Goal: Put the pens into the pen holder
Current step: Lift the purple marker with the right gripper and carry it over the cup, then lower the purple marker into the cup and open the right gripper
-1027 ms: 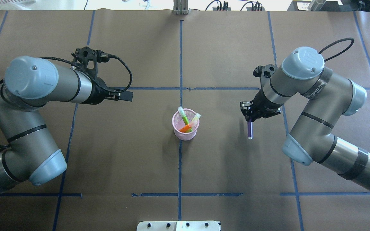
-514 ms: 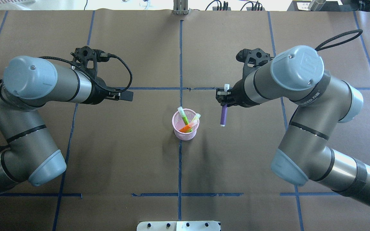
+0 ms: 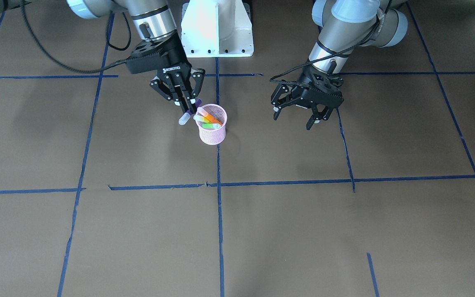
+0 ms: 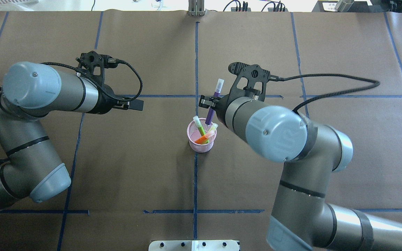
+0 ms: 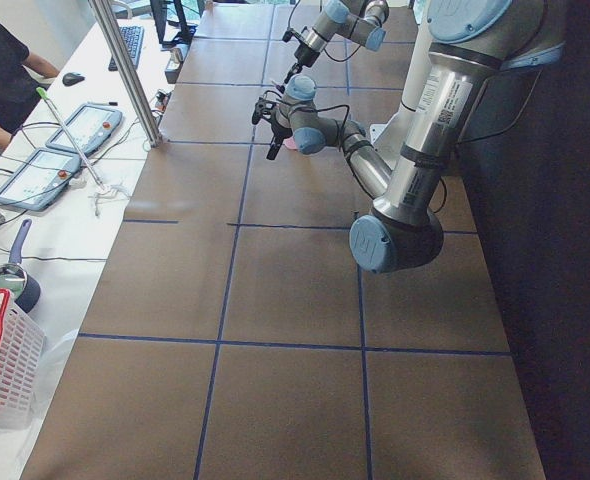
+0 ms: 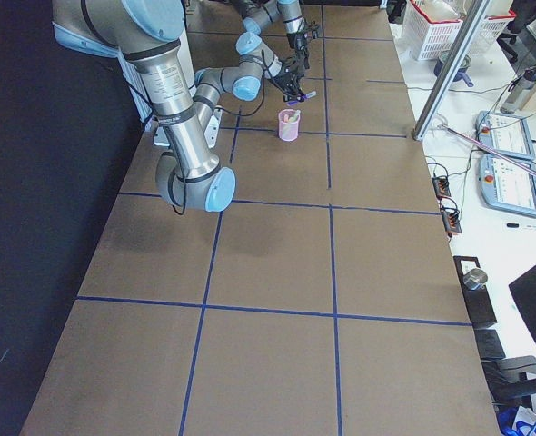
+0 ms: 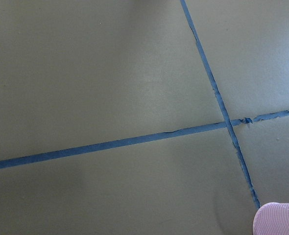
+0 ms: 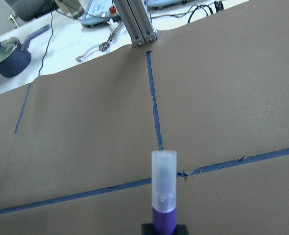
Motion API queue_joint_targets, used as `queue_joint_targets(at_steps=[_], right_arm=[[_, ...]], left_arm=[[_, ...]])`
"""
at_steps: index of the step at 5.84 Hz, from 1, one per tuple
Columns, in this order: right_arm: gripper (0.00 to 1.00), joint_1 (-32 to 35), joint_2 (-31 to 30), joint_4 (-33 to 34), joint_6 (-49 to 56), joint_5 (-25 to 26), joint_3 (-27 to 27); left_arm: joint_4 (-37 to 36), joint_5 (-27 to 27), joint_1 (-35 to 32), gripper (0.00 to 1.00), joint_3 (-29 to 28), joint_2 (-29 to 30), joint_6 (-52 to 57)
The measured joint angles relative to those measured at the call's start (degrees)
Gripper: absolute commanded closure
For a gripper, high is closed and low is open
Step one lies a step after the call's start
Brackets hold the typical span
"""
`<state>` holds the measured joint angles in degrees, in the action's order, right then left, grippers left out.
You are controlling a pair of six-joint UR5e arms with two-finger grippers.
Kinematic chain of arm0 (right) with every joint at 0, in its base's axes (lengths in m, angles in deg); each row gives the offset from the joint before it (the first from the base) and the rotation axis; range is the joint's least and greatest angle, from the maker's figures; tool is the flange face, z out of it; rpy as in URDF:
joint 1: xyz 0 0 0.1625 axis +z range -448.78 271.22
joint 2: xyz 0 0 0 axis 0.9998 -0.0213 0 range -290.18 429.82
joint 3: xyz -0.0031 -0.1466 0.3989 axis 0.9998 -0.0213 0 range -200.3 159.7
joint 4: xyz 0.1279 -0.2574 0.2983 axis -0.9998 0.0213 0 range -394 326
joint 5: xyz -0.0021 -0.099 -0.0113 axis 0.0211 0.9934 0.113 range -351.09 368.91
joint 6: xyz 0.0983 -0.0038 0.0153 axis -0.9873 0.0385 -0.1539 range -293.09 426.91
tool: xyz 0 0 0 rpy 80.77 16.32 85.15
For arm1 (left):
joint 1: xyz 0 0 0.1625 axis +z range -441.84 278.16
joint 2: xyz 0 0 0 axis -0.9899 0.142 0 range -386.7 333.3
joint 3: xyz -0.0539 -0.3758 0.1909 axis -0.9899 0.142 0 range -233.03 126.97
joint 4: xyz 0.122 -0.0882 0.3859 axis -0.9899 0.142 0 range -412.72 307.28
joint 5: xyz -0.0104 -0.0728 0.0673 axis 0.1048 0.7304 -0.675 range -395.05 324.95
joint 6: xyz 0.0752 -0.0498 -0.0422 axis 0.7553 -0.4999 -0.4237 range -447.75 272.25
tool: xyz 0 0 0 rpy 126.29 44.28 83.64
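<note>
The pens are being collected in the pink mesh pen holder (image 4: 201, 148), which is standing upright on the brown paper-covered table (image 4: 134, 167), on a blue tape line (image 4: 196, 62). Three are being held inside it, leaning on its rim with their pale caps up: a green pen (image 4: 200, 128), an orange pen (image 4: 200, 139) and a yellowish pen (image 4: 212, 128).

The purple pen (image 4: 210, 114) is being gripped by the right gripper (image 4: 210, 103), whose fingers are clamped on its barrel. The pen is being held in the air at a tilt, with its pale cap raised and pointing away from the robot and its lower end just at the holder's rim. Whether that end is inside the cup cannot be told. In the right wrist view the capped end is being shown sticking up from between the fingers.

The left gripper (image 3: 293, 121) is being held above the table, well apart from the holder. Its fingers are spread and nothing is being gripped between them. In the left wrist view only the holder's edge is being caught, in the lower right corner.
</note>
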<state>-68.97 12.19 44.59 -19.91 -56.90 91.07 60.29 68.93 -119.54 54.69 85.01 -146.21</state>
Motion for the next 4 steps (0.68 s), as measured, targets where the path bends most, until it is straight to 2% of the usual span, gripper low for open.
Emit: queue_joint_targets(at_steps=[1, 2, 4], right_arm=[[1.00, -3.84, 0.62, -0.14, -1.93, 10.51, -2.20], [1.00, -5.98, 1.71, -0.21, -2.99, 18.44, -5.06], [1.00, -8.83, 2.67, -0.27, -6.08, 26.29, -8.93]], left_arm=[[0.10, 0.00, 0.00, 0.00, -0.07, -0.30, 0.27], [0.16, 0.00, 0.00, 0.00, -0.11, -0.39, 0.39], [0.22, 0.07, 0.13, 0.00, -0.21, -0.43, 0.02]])
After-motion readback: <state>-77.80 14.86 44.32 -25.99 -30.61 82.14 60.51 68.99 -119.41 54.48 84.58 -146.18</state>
